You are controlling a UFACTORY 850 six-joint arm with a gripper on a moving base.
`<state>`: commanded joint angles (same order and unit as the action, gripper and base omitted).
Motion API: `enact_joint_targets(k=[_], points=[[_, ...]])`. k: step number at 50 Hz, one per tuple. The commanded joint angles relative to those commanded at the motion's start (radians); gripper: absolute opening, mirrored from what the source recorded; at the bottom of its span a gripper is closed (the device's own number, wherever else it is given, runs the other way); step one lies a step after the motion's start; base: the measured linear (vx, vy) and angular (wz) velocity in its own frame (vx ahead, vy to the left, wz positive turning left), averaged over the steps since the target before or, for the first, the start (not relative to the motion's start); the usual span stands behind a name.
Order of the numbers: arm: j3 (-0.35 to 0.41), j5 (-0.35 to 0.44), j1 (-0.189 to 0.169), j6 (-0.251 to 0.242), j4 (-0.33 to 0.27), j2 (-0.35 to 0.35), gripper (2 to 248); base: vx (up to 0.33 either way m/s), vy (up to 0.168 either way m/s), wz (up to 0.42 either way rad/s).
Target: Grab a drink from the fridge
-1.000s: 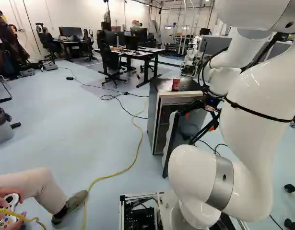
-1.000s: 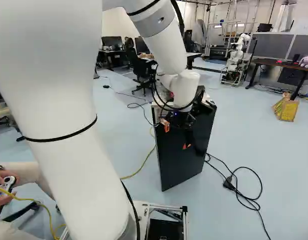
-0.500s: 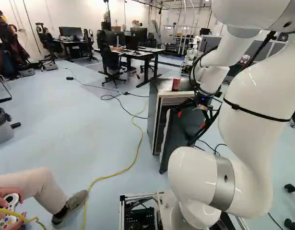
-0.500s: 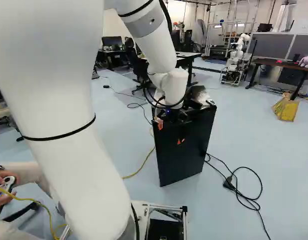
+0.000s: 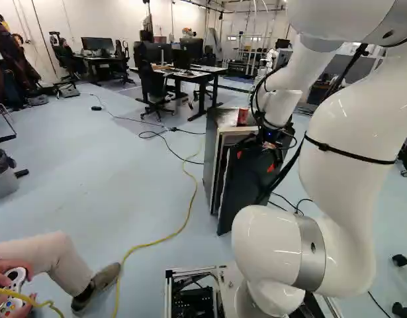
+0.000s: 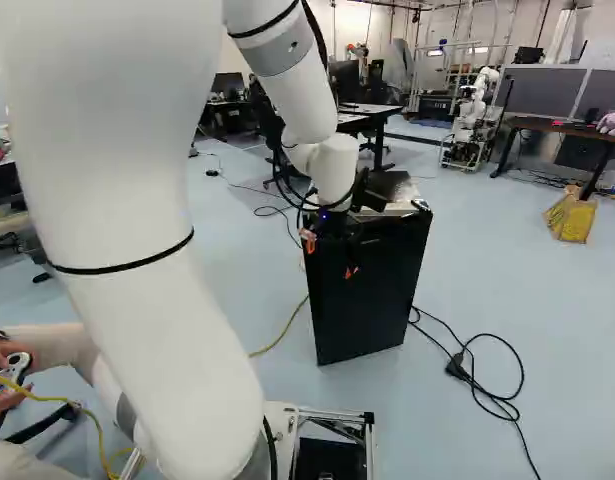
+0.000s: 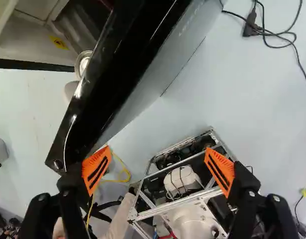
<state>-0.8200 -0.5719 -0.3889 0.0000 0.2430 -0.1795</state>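
My gripper (image 5: 255,161) is at the outer face of the fridge door (image 5: 248,189), in front of the black fridge (image 5: 212,165). The door stands slightly ajar. Seen from the wrist, the gripper (image 7: 157,172) is open with nothing gripped; one orange pad (image 7: 96,169) is close against the door's corner, and whether it touches is unclear. Past the door edge, a silver can top (image 7: 83,63) shows at the gap beside the pale fridge interior (image 7: 31,42). A red can (image 5: 243,117) stands on top of the fridge. Most of the inside is hidden.
A seated person's leg and hands holding a controller (image 5: 14,281) are at the left of the left base view. A yellow cable (image 5: 183,218) crosses the floor; black cables (image 6: 487,390) lie beside the fridge. Desks, chairs and another robot (image 6: 472,120) stand farther back.
The fridge door has swung toward the fridge, narrowing its gap. My arm and gripper have shifted leftward in both base views along with it. The base and the can on top have stayed put.
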Motion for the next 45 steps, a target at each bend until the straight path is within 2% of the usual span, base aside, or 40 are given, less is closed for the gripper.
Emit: enact_joint_targets(k=[17,45], points=[[-0.033,0.019,0.040,0.000,0.000,-0.027,247,0.000,0.000,0.000],[-0.083,0.050,0.057,0.000,0.000,-0.067,247,0.000,0.000,0.000]])
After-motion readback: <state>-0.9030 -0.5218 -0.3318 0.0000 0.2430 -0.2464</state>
